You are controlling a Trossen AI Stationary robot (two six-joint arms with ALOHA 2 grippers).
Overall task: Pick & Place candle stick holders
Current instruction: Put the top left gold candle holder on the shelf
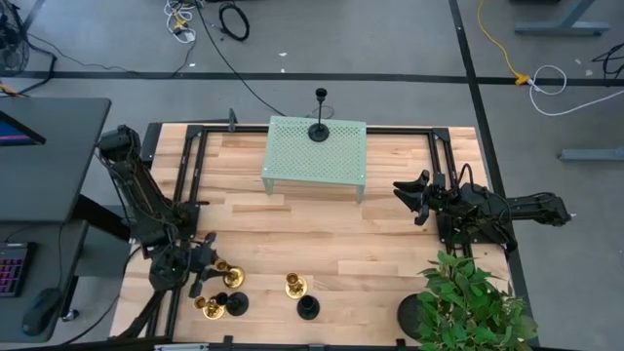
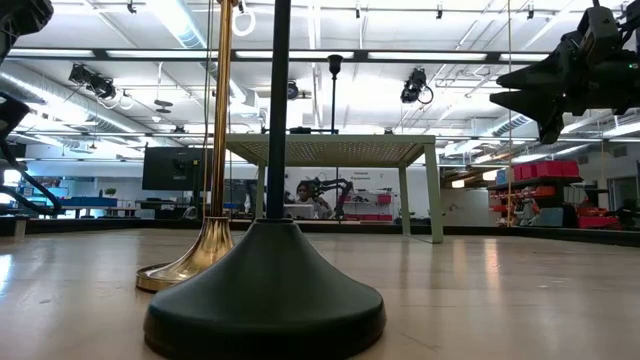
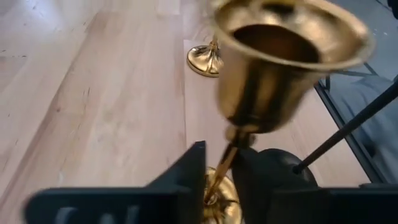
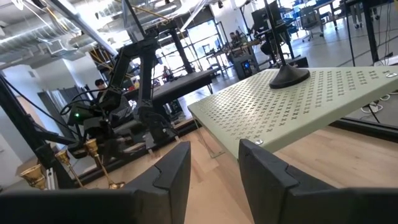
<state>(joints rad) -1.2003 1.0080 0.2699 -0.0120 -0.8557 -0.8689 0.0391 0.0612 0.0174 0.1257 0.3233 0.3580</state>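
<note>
One black holder (image 1: pixel 319 130) stood on the green stand (image 1: pixel 292 156); the left gripper (image 3: pixel 221 180) pinched a brass holder (image 3: pixel 283 62) (two other brass ones remained); the right gripper (image 4: pixel 214 165) waited open.

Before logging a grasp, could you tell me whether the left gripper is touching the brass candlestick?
Touching: the left wrist view shows the left gripper with both fingers pressed against the brass candlestick stem.

A light wooden table (image 1: pixel 390 244) carries a pale green perforated stand (image 1: pixel 314 156), brass and black candlestick holders (image 1: pixel 294 286) and a potted plant (image 1: pixel 468 307).
</note>
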